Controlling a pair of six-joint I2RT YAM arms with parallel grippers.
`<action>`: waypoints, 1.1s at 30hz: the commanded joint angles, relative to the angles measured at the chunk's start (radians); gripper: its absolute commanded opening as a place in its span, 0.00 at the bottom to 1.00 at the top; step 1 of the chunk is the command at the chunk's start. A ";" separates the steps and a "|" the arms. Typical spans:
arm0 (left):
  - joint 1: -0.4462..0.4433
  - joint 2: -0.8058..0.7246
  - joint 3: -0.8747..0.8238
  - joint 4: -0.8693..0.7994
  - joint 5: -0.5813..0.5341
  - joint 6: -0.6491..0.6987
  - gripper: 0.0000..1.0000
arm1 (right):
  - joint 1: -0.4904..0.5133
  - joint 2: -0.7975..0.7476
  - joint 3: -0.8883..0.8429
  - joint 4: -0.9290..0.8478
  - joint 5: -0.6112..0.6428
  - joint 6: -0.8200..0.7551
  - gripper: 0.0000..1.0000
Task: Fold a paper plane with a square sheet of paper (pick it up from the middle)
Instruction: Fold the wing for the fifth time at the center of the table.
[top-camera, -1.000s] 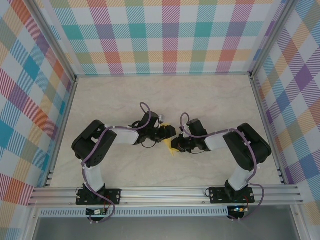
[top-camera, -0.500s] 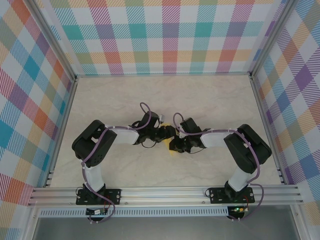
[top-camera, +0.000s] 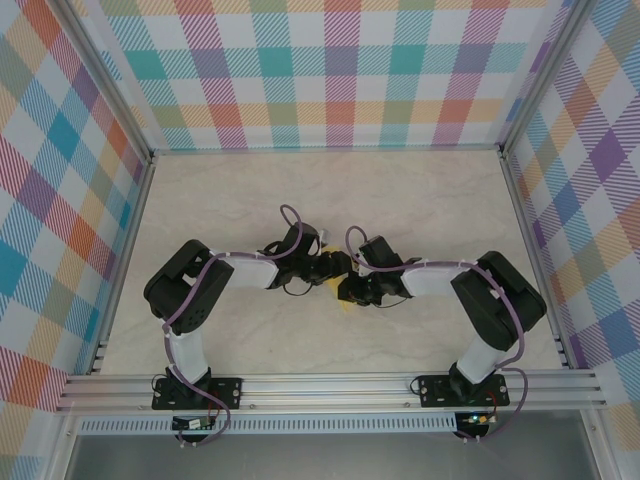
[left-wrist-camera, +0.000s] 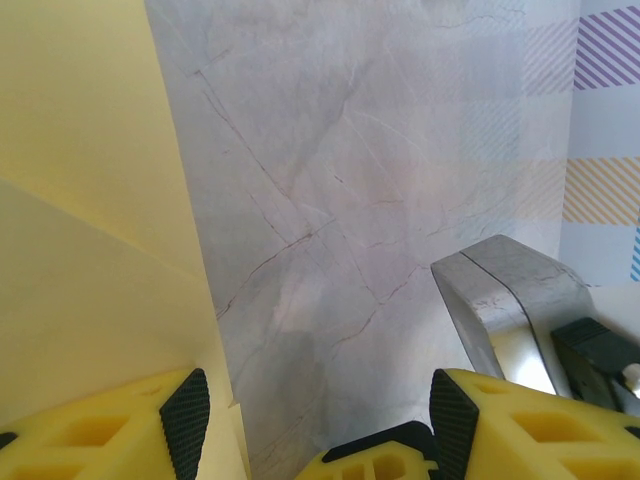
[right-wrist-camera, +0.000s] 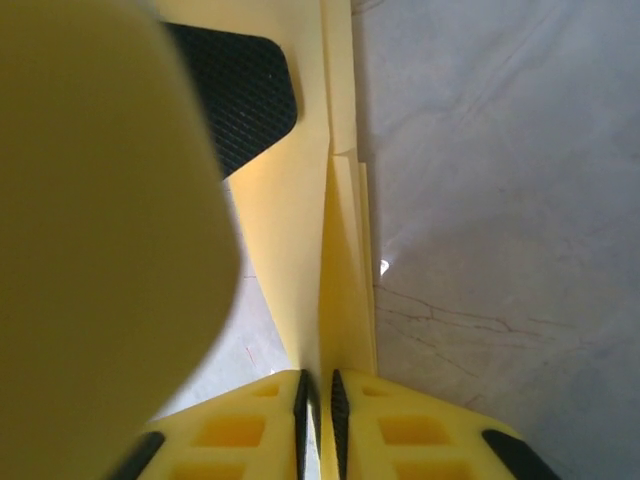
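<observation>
Yellow paper lies mid-desk between the two grippers, already folded into several layers, with a long crease running away from the right wrist camera. Right gripper: fingers slightly apart and opening around the paper's near folded edge, layers loose between the pads. Left gripper: fingers released and spread wide, with bare desk between them. The paper lies beside one of its pads; can't tell if they touch.

Step, judged: mid-fold, setting a crease, no finished plane yet. The next move likely needs the right fingers to hold the layers aligned while the left presses or turns a flap. The thin edges could slip or splay.

Room: the grippers are crowded close over the paper, so it's tight there. There's plenty of desk on every side, with the plaid walls and front rail well apart.
</observation>
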 joint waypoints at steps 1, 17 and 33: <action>-0.006 0.040 0.005 -0.073 -0.018 0.020 0.62 | 0.009 -0.007 -0.024 -0.084 -0.010 -0.035 0.25; -0.006 0.041 0.010 -0.076 -0.015 0.021 0.62 | 0.045 0.005 -0.025 -0.175 0.119 -0.061 0.12; -0.006 0.046 0.012 -0.090 -0.023 0.017 0.62 | 0.059 -0.085 -0.101 -0.151 0.064 -0.053 0.20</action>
